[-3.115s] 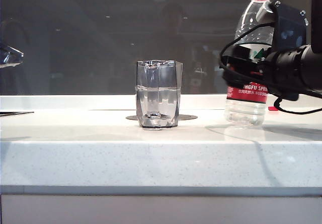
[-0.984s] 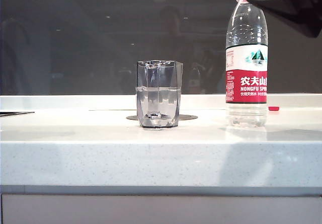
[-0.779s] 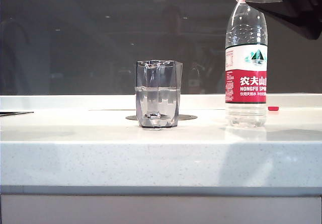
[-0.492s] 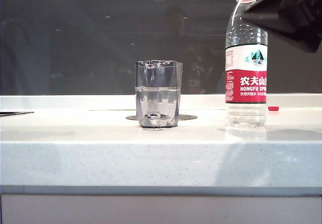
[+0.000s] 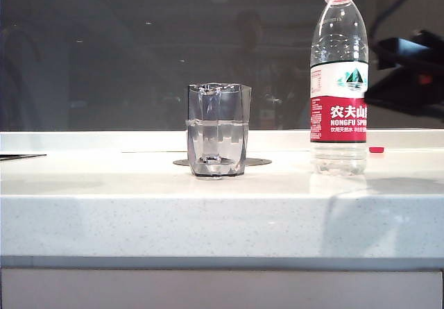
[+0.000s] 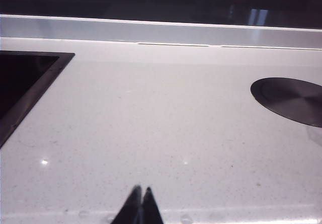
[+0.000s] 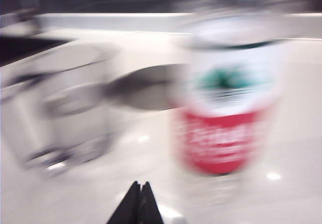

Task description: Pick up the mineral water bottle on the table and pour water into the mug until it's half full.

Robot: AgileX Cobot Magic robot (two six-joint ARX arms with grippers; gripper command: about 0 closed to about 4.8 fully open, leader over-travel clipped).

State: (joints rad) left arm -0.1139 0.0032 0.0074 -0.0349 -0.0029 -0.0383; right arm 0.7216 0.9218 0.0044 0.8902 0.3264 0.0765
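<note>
Mineral water bottle stands upright on the table, well right of the mug, which holds water to about half. The right hand hangs beside it with fingers pressed together, pinching nothing. The left hand, likewise pressed together, sits low over bare table.

The table bears the mug, mineral water bottle.

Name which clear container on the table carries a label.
The mineral water bottle, standing right of the mug: it wears a red-and-white label; the faceted mug is bare glass.
</note>
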